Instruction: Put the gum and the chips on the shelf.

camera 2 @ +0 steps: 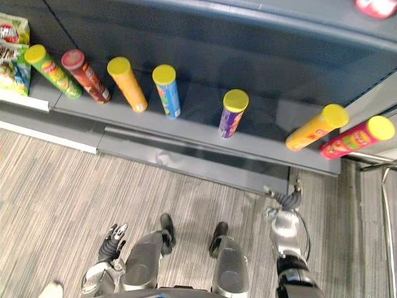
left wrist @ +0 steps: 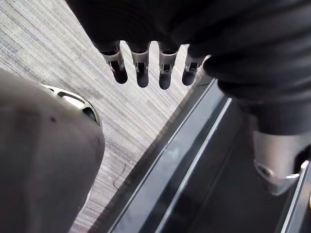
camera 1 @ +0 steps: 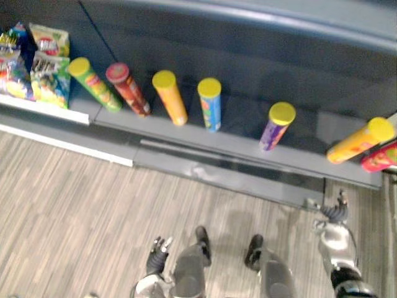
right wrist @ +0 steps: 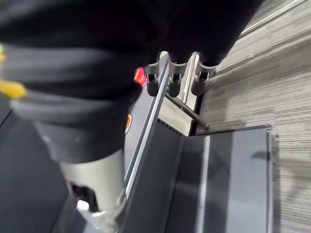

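Note:
Several chip cans stand in a row on the low dark shelf (camera 1: pixel 239 148): green (camera 1: pixel 96 85), red (camera 1: pixel 128 90), orange (camera 1: pixel 170 97), blue (camera 1: pixel 210 103), purple (camera 1: pixel 276 127), yellow (camera 1: pixel 360 141) and pink (camera 2: pixel 356 138). Chip bags (camera 1: pixel 46 68) fill the shelf's left end. My left hand (camera 1: pixel 156 256) hangs low over the floor, well short of the shelf, its fingers (left wrist: pixel 141 68) straight and holding nothing. Near the shelf's front right corner my right hand (camera 1: pixel 335 214) hangs with its fingers (right wrist: pixel 172 80) straight and empty.
A grey plinth (camera 1: pixel 217 175) runs along the shelf's foot above the wood-pattern floor (camera 1: pixel 74 205). An upper shelf board (camera 2: pixel 298 15) overhangs the cans, with a pink thing (camera 2: pixel 375 6) on it. A metal rack frame (camera 2: pixel 386 177) stands at the far right.

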Tool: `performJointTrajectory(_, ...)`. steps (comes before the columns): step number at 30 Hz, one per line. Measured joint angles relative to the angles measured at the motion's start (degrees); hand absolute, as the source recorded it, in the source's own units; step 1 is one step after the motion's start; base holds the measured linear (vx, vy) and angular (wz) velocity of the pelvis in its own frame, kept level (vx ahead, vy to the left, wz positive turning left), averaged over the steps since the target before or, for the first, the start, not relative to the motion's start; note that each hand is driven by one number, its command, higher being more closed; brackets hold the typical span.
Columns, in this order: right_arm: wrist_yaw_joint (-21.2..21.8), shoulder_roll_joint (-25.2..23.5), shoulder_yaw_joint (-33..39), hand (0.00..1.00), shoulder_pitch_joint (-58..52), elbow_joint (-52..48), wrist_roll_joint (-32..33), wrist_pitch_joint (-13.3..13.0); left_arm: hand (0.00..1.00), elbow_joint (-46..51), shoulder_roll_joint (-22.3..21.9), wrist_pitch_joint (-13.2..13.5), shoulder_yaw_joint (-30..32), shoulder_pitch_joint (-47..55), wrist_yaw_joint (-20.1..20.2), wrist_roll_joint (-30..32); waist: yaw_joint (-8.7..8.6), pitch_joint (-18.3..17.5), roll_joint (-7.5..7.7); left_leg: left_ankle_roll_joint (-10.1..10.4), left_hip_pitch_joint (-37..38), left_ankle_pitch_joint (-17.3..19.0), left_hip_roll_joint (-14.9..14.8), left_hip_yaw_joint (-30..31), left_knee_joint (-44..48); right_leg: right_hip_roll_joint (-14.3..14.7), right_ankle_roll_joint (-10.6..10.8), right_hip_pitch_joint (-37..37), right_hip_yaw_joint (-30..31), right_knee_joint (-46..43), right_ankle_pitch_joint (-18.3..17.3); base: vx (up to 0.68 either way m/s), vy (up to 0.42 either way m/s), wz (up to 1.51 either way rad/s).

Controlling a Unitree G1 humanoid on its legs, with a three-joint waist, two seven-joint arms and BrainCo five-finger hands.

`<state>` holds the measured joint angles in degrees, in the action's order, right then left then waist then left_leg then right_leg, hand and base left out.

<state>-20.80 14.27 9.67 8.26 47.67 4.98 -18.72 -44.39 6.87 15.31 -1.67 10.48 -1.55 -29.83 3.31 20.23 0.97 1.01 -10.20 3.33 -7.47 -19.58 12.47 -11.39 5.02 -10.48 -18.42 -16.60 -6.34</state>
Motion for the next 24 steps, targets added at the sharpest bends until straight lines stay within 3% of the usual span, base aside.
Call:
performJointTrajectory(5,9.20,-3.14,-3.89,0.00,-10.46,-4.28,-0.59,0.48,0.00,-5.54,0.29,-1.47,2.42,1.58,3.25,1.96,-1.75,-6.60,0.23,0.43,6.71,-1.31,1.36,-2.77,-7.45,1.35,0.85,4.57,2.14,6.56,2.03,0.14,0.027,-0.30)
performJointTrajectory(8,14.73,-5.95,-6.82,0.00,-15.47,-3.72,-2.01,3.21,0.00,-9.27,0.28,-3.09,4.45,1.57,2.15,2.55,-2.05,-8.68,0.47,0.90,11.02,-2.05,1.97,-4.11,-11.42,1.81,0.93,7.00,3.13,8.03,2.08,0.09,0.010,-0.20)
performJointTrajectory(11,17.49,-8.72,-8.01,0.00,-18.13,1.29,-2.69,4.79,0.00,-12.67,0.11,-4.71,6.32,1.75,1.88,1.46,-2.83,-10.39,1.00,1.33,14.13,-2.79,2.34,-4.96,-14.46,2.31,1.03,9.04,3.56,9.44,2.14,0.07,0.014,-0.14)
performJointTrajectory(19,18.21,-8.42,-5.19,0.00,-18.04,11.82,-1.83,4.93,0.00,-15.24,-0.33,-5.91,8.33,1.99,2.83,0.82,-3.35,-11.98,1.42,1.39,17.75,-3.86,3.51,-4.86,-18.19,2.23,1.68,12.41,3.13,11.87,2.56,0.04,0.024,0.02)
performJointTrajectory(24,16.02,-8.89,-2.48,0.00,-18.53,15.44,5.66,7.16,0.00,-18.97,-1.09,-5.82,9.24,1.86,2.77,0.58,-3.39,-12.50,0.33,1.41,18.44,-3.69,3.87,-4.85,-18.36,2.26,1.98,13.96,3.08,13.82,3.21,0.00,0.000,0.00)
